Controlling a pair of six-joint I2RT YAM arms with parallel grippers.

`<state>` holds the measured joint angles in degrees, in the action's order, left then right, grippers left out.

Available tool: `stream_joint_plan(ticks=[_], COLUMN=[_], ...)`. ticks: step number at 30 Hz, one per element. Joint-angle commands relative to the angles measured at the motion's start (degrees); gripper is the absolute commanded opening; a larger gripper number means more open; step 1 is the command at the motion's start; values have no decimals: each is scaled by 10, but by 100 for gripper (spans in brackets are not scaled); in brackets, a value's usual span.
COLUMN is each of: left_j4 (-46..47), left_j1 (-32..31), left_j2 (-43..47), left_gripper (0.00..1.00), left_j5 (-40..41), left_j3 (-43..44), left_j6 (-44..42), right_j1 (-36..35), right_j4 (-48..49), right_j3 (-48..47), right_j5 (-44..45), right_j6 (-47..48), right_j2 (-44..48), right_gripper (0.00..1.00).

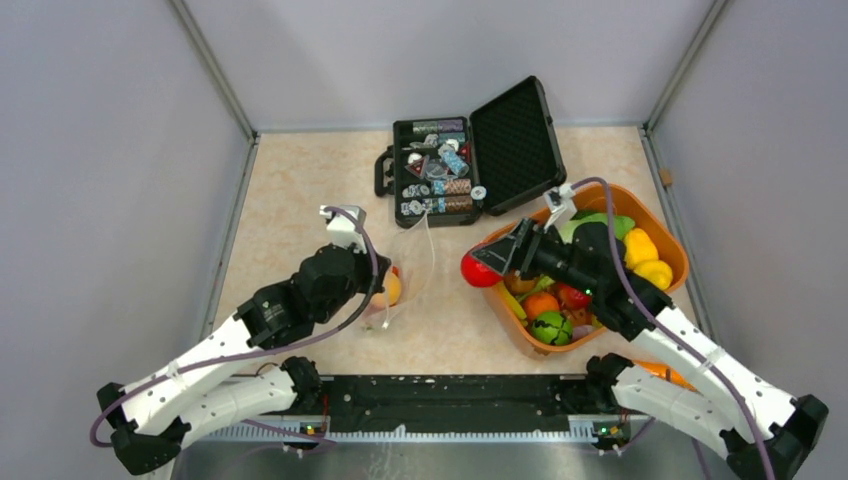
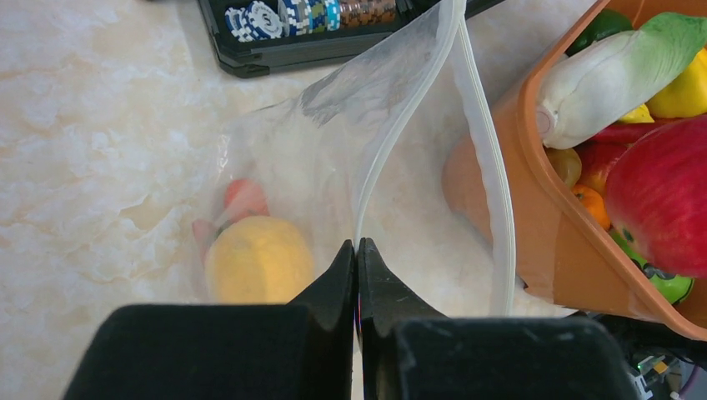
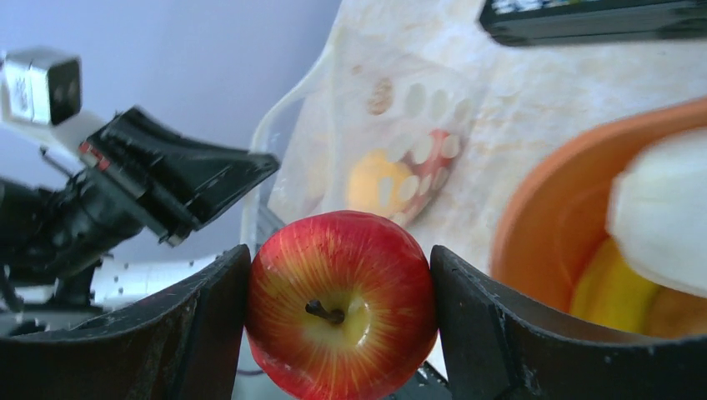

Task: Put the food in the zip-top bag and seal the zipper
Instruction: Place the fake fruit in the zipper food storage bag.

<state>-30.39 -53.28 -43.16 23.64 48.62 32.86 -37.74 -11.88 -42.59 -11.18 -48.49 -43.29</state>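
Note:
The clear zip-top bag (image 1: 412, 262) lies left of centre with its mouth held up and open. My left gripper (image 2: 357, 247) is shut on the near strip of the zipper (image 2: 392, 142); the far strip (image 2: 493, 200) arcs free. Inside the bag rest a yellow-orange fruit (image 2: 258, 260) and a red piece (image 2: 244, 198). My right gripper (image 3: 340, 254) is shut on a red apple (image 3: 342, 304), which hangs in the air (image 1: 480, 270) between the bag and the orange tub (image 1: 640, 196). More food, such as a yellow pepper (image 1: 645, 258) and a green piece (image 1: 552, 326), fills the tub.
An open black case (image 1: 512, 135) with poker chips (image 1: 440, 172) stands behind the bag. The orange tub's wall (image 2: 542, 225) sits close to the right of the bag's mouth. Grey walls enclose the table on three sides.

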Motion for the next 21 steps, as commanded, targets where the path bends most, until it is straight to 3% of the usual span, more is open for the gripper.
stream_joint_plan(ticks=[1,7,13,18,21], left_j4=[21,34,32,31,26], left_j1=[2,2,2,2,2], left_j2=[-11,-13,-6,9,15], left_gripper=[0,0,0,0,0], left_j5=[-26,-47,-59,-57,-50], left_j3=[13,13,11,14,14], left_j6=[-3,-11,-15,-17,-17], right_j1=[-88,-188,-216,-234,-237], right_j4=[63,114,113,71,43], right_j3=[-63,-107,-158,-191,-211], right_j5=[41,86,109,228,251], right_j6=[55,117,152,173,177], right_j2=[-49,-123,-199,-256,-284], right_gripper=[29,30,30,31,33])
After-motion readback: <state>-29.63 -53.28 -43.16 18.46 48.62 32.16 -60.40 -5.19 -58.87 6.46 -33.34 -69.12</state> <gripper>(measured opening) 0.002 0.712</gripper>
